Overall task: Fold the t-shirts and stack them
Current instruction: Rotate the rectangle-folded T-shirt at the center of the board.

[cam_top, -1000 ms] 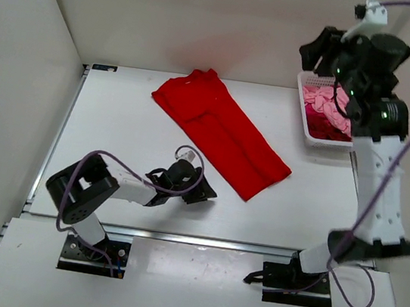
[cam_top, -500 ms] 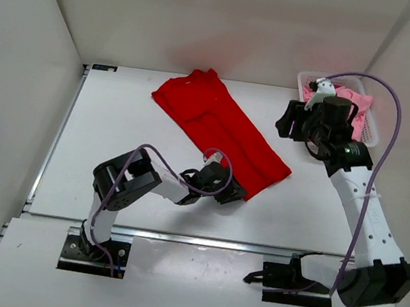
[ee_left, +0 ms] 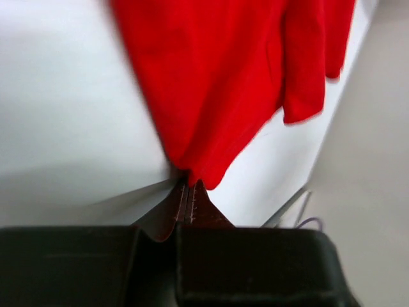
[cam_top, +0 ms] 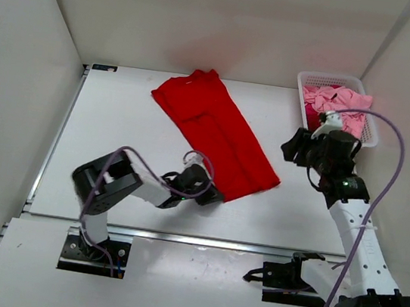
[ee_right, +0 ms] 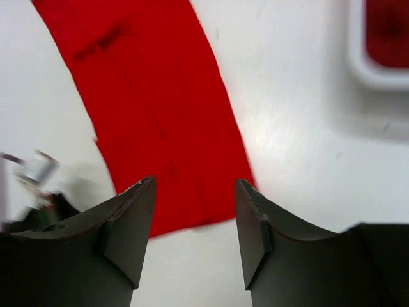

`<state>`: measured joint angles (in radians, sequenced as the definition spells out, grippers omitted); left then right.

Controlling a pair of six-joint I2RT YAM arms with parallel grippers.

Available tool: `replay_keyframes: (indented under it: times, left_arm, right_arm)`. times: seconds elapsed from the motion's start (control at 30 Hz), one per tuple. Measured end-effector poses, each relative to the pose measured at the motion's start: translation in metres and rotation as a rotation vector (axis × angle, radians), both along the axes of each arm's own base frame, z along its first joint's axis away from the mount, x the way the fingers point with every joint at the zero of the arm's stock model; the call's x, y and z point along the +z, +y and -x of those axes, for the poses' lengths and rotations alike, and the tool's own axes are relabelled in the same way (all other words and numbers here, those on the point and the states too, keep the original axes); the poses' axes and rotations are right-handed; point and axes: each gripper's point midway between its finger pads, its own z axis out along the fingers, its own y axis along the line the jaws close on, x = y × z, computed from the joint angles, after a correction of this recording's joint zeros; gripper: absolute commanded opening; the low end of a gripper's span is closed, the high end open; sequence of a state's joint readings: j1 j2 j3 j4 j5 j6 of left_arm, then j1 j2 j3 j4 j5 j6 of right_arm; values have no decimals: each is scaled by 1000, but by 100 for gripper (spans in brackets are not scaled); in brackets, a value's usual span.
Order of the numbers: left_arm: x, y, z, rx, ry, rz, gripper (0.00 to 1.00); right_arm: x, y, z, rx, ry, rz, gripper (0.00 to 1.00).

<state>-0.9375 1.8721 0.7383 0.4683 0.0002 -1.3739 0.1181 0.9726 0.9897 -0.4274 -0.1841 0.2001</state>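
While the red shirt (cam_top: 220, 129) lies folded into a long strip on the table (cam_top: 116, 133), running from 11 o'clock down to 5 o'clock, the left gripper (cam_top: 214, 195) sits low at the strip's 5 o'clock end. Its fingers are pressed together on the corner of the cloth. The right gripper (cam_top: 290, 144) hangs above the table just off the strip's 3 o'clock side, fingers partly open and holding nothing — its own camera looks down on red cloth through the gap. A white basket (cam_top: 371, 131) stands in the table's 1 o'clock corner. It holds a crumpled pink shirt (cam_top: 342, 100) on top and darker red cloth (cam_top: 311, 119) under it.
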Motion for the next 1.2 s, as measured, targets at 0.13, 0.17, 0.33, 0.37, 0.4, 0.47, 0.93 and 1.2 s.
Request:
replay_keyframes:
  times: [0.13, 0.17, 0.33, 0.37, 0.4, 0.47, 0.93, 1.2]
  left_arm:
    - [0, 80, 14, 18, -10, -88, 0]
    - [0, 101, 16, 29, -12, -113, 0]
    - [5, 166, 23, 60, -37, -201, 1]
    - [9, 172, 24, 54, -44, -204, 2]
    - [12, 177, 24, 51, -50, -205, 2]
    - [14, 189, 26, 49, -57, -209, 2]
    - [2, 234, 56, 55, -58, -213, 47]
    - [1, 240, 58, 59, -39, -232, 43]
  right_arm:
    - [-75, 12, 19, 11, 171, -19, 47]
    - [-92, 16, 26, 17, 211, -23, 47]
    - [-155, 44, 60, 65, 367, -61, 46]
    - [-162, 53, 67, 89, 385, -61, 47]
    - [-167, 62, 73, 118, 396, -62, 46]
    - [-173, 84, 84, 183, 399, -66, 46]
    - [-213, 135, 104, 312, 476, -191, 43]
    - [-210, 151, 101, 353, 457, -258, 33]
